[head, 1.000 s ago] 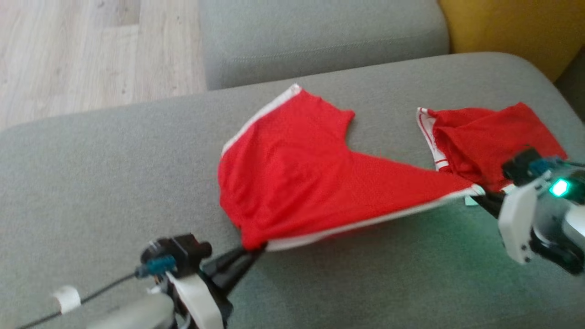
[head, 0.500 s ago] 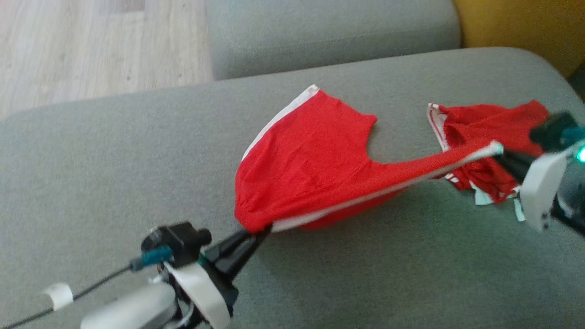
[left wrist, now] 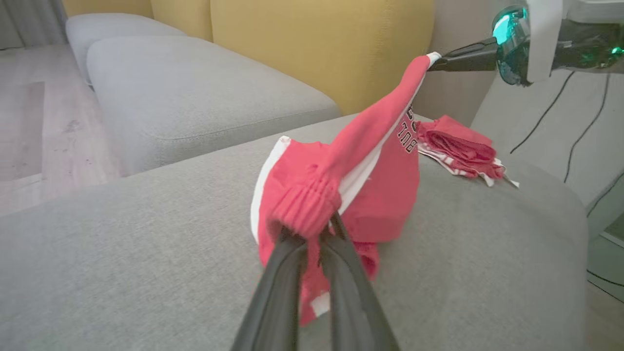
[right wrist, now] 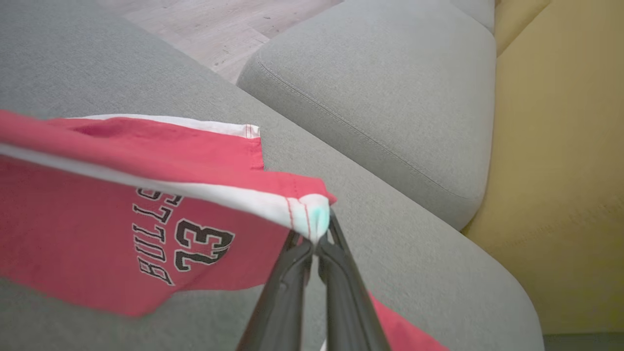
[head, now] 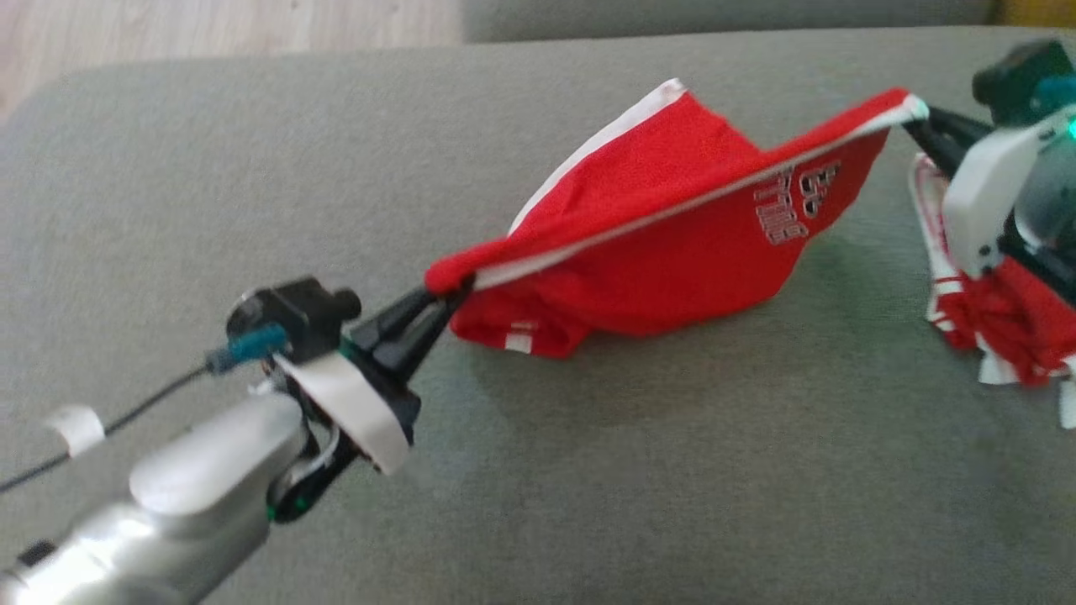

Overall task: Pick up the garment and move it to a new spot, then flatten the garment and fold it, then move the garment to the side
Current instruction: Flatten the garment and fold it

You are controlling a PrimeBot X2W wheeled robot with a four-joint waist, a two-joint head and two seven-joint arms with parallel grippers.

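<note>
Hanging taut between the left gripper (head: 441, 298), nearer, and right gripper (head: 915, 119), far right, each pinching an end, the red shorts (head: 672, 227) have risen mostly off the grey cushion (head: 588, 487); relocation looks begun.

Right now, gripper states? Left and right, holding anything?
Left gripper: closed on the red shorts, at the waistband.
Right gripper: closed on the red shorts, at a white-trimmed corner.

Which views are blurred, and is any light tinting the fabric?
Head view: motion-blurred throughout, lettering on the red shorts smeared. Left wrist view: sharp, but the teal lamp behind the right claw flares. Right wrist view: lettering legible, pinched hem corner tinted teal, left edge streaked.
</note>
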